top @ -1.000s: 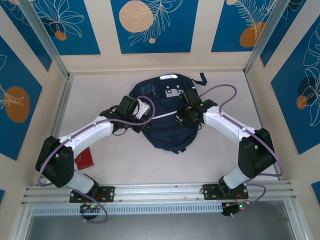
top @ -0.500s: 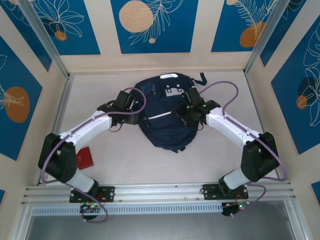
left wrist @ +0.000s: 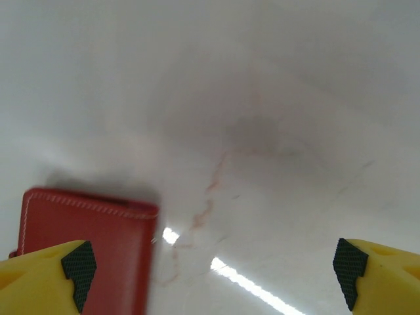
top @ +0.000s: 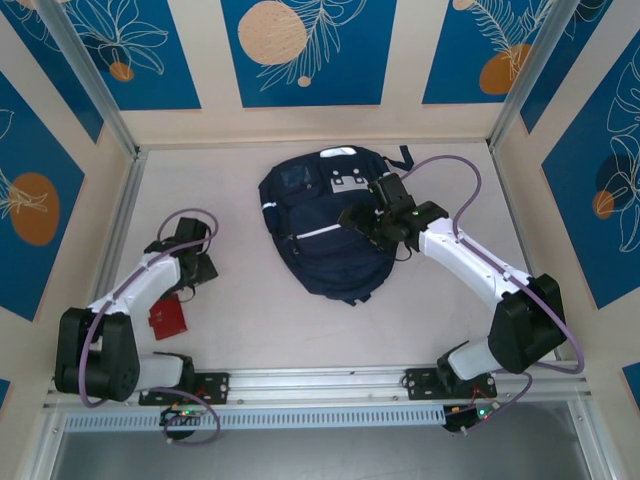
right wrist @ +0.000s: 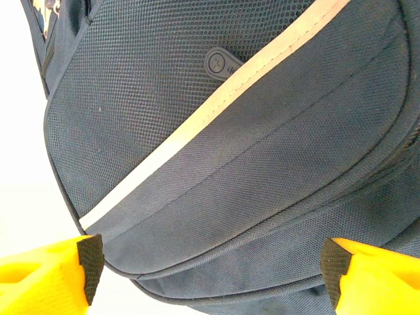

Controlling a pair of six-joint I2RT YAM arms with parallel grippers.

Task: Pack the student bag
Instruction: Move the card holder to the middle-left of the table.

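Note:
The student bag (top: pixel 318 235), dark navy with a white stripe and white-grey patches near its top, lies flat in the middle of the table. My right gripper (top: pixel 362 216) hovers over the bag's right side, jaws open. In the right wrist view the navy fabric and white stripe of the bag (right wrist: pixel 223 151) spread beneath the right gripper (right wrist: pixel 213 269), with nothing held. My left gripper (top: pixel 186 284) is at the table's left, well away from the bag. It is open (left wrist: pixel 213 272) over bare table, a red wallet-like case (left wrist: pixel 85 249) by its left fingertip.
The red case (top: pixel 168 318) lies near the front left of the table (top: pixel 250 310), just below the left gripper. Walls with metal posts close in the left, back and right sides. A dark strap (top: pixel 404 156) sticks out at the bag's top right.
Both grippers have gone from shut to open and let go of the bag. The left arm has pulled back from the bag to the table's left, near the red case. The right gripper barely moved.

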